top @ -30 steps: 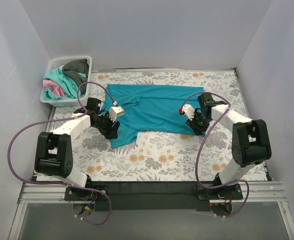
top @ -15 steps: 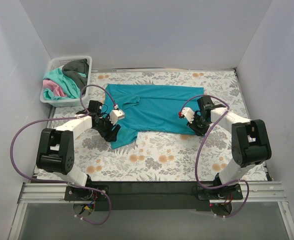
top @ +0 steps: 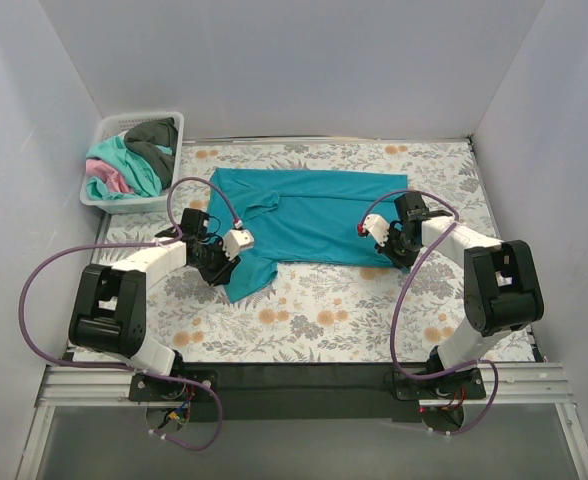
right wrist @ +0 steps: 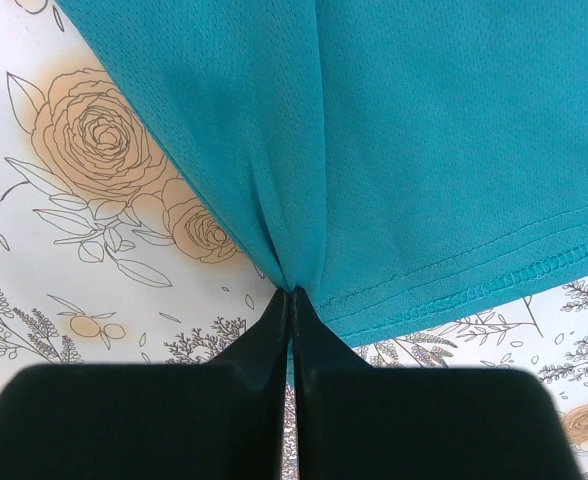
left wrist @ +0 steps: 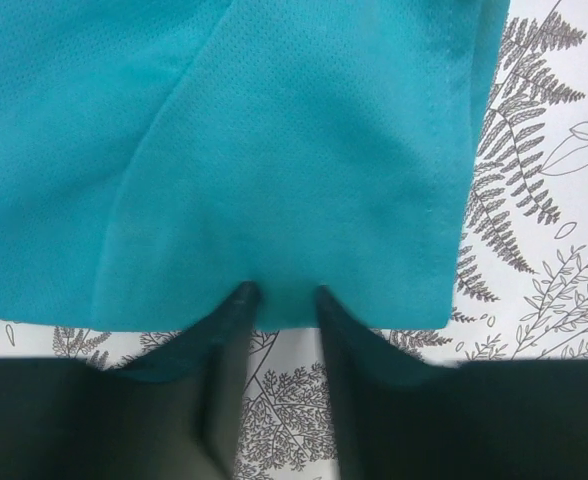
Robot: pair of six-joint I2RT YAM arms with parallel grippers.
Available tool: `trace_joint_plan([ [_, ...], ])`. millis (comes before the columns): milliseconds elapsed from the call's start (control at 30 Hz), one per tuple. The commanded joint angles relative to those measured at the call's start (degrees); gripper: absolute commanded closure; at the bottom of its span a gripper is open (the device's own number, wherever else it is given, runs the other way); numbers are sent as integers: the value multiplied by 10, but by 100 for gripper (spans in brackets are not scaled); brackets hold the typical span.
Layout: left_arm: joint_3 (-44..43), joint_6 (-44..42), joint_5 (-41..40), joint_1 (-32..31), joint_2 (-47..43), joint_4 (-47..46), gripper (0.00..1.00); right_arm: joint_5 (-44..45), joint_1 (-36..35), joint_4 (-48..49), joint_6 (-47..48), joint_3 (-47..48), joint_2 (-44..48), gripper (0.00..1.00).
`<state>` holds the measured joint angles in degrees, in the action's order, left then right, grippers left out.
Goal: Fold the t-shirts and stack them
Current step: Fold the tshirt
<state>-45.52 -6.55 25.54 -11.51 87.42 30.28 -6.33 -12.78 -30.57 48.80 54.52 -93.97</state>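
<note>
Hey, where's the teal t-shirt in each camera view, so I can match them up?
Top external: teal t-shirt folded in half, centre of the picture.
Left wrist: fills the upper two-thirds, hem toward the bottom.
Right wrist: upper right, hem slanting across the lower right.
Shared landmark: the floral table cover beneath it.

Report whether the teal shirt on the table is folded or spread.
Folded: the teal shirt lies flat on the table cover, one half doubled over the other.
</note>
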Motion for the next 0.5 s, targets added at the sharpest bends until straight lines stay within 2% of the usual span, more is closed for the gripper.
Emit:
trace_joint_plan([
  [0,10,-6,-14,-8,-6,21,76,10,2,-5,6,-11,-2,99],
  [100,5,-4,-12,-12,-4,32,91,8,1,-11,6,-6,2,99],
  [133,3,-3,-7,-13,-7,38,100,8,2,-12,6,-5,4,99],
  [467,-15,-12,14,-12,-93,145,100,11,1,-49,30,-11,63,99],
])
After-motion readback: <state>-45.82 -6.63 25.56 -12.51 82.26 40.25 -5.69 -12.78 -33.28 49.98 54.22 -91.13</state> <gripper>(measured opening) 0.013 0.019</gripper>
